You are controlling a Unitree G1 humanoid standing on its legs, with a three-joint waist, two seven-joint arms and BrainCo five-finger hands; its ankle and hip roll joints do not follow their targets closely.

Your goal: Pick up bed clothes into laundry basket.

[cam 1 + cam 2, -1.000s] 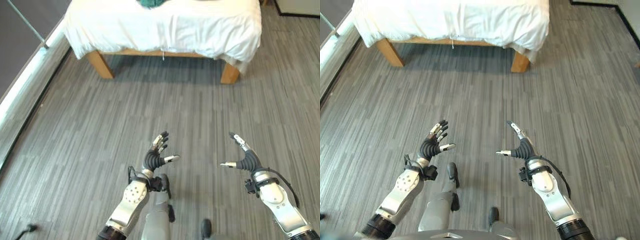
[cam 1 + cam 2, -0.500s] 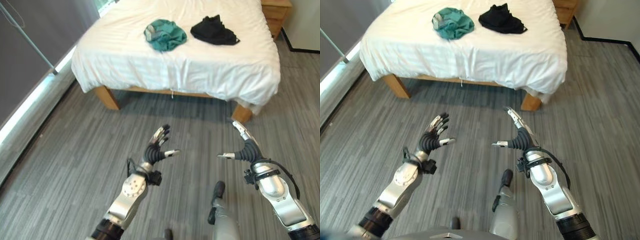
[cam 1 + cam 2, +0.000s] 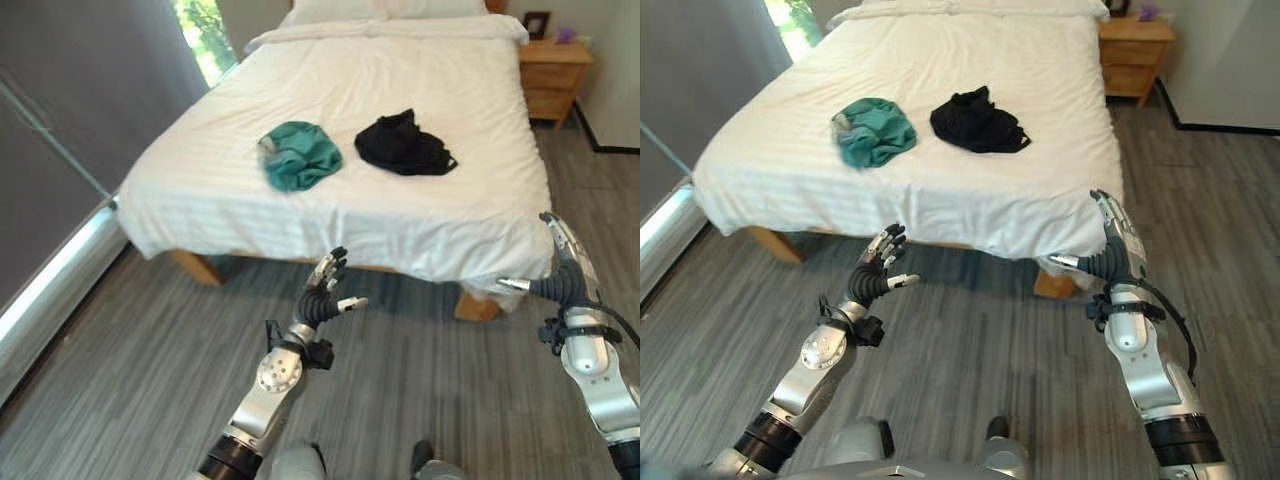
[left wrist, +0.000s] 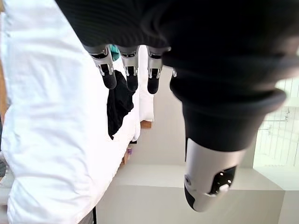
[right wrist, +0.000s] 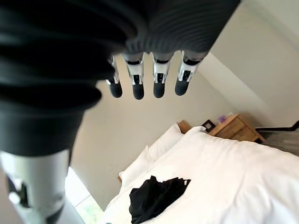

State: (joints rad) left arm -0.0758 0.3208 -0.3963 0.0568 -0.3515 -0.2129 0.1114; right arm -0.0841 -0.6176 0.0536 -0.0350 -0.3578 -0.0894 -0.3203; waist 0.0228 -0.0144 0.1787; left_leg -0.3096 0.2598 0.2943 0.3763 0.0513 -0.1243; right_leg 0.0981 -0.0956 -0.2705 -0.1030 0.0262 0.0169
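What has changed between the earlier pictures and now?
The camera has tipped up and moved closer, so the whole bed now shows, with the teal garment and black garment lying apart on it. Both arms have risen with it: the left hand and right hand stay open and empty. Nothing was taken hold of.

You face a white-sheeted bed on grey plank floor, a wooden nightstand beyond it.
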